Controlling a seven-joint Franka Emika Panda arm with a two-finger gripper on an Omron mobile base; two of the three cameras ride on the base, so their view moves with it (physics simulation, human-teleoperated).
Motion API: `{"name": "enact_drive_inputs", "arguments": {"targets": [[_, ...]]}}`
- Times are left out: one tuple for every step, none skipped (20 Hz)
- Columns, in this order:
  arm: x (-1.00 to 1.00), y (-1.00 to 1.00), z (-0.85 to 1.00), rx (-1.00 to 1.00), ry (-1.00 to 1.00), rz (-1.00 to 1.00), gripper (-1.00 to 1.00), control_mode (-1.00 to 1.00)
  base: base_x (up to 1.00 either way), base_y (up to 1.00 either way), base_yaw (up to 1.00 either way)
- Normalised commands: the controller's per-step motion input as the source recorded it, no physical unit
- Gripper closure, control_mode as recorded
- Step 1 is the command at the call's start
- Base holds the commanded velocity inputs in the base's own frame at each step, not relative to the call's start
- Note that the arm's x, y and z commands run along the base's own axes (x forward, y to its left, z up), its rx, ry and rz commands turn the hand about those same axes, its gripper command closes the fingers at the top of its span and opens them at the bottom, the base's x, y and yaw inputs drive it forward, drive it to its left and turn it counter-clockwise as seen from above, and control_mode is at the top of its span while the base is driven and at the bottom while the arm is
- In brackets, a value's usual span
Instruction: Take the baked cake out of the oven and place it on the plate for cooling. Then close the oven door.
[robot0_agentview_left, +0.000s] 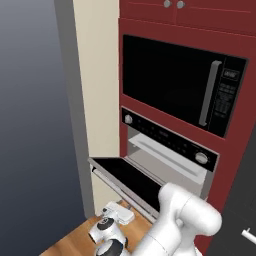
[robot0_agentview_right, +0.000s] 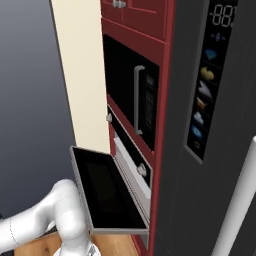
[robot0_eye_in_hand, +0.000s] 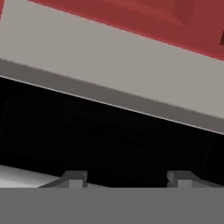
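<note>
The oven (robot0_agentview_left: 170, 150) sits under the microwave, its light grey cavity showing. The oven door (robot0_agentview_left: 125, 177) (robot0_agentview_right: 105, 190) hangs open, tilted partway up and sticking out toward me. My arm bends low in front of it, and the white hand (robot0_agentview_left: 117, 212) sits just under the door's front edge. In the hand view the gripper (robot0_eye_in_hand: 127, 179) has its two dark tips well apart, open, with nothing between them. A black panel (robot0_eye_in_hand: 109, 131) under a grey band lies right ahead of them. The cake and the plate are out of view.
A black microwave (robot0_agentview_left: 175, 85) (robot0_agentview_right: 135, 100) with a vertical handle is built in above the oven, in red cabinetry (robot0_agentview_left: 150, 10). A tall dark fridge (robot0_agentview_right: 210, 125) stands close on the right. A cream panel (robot0_agentview_left: 95, 100) borders the left. Wood floor (robot0_agentview_left: 75, 240) lies below.
</note>
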Motion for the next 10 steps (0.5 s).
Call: {"name": "enact_drive_inputs", "arguments": {"targets": [[0.57, -0.16, 0.00, -0.65, -0.18, -0.40, -1.00, -1.00, 0.00, 0.00, 0.00], [0.64, -0.16, 0.00, -0.64, -0.18, -0.41, -1.00, -1.00, 0.00, 0.00, 0.00], [0.69, -0.16, 0.00, -0.64, -0.17, -0.41, -1.00, -1.00, 0.00, 0.00, 0.00], [0.70, -0.14, 0.00, -0.64, -0.17, -0.42, -1.00, -1.00, 0.00, 0.00, 0.00], [0.69, -0.14, 0.00, -0.63, -0.17, -0.43, -1.00, -1.00, 0.00, 0.00, 0.00], [0.68, -0.13, 0.00, -0.62, -0.16, -0.44, -1.00, -1.00, 0.00, 0.00, 0.00], [0.65, -0.10, 0.00, -0.63, -0.16, -0.45, -1.00, -1.00, 0.00, 0.00, 0.00], [0.65, -0.09, 0.00, -0.62, -0.15, -0.46, -1.00, -1.00, 0.00, 0.00, 0.00], [0.66, -0.08, 0.00, -0.63, -0.15, -0.46, -1.00, -1.00, 0.00, 0.00, 0.00], [0.66, -0.08, 0.00, -0.62, -0.14, -0.46, -1.00, -1.00, 0.00, 0.00, 0.00]]}}
